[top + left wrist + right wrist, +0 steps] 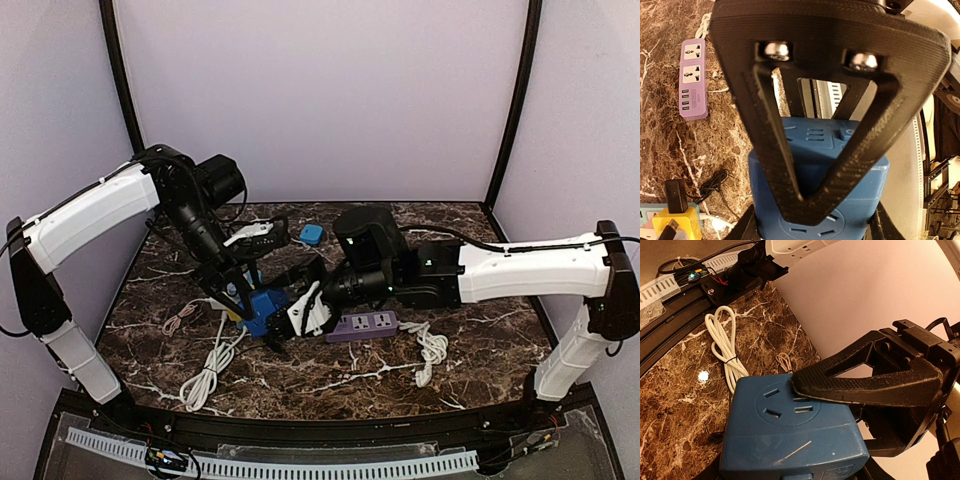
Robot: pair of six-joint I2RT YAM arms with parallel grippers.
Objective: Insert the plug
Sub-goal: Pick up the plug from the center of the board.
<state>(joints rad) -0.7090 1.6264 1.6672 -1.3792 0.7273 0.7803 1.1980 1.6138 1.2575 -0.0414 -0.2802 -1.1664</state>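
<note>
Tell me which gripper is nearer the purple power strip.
Right. The right gripper is at the blue socket block, held in the air to the left of the purple power strip. The left gripper is on that block's far side, farther from the strip.

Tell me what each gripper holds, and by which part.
The left gripper holds the blue socket block, finger flat on a slotted face. The right gripper has one finger on its three-slot face; the other is hidden, so grip unconfirmed.

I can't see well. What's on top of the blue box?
A black robot finger lies across the blue box, seemingly touching, beside a three-hole socket. What is beneath the finger is covered.
</note>
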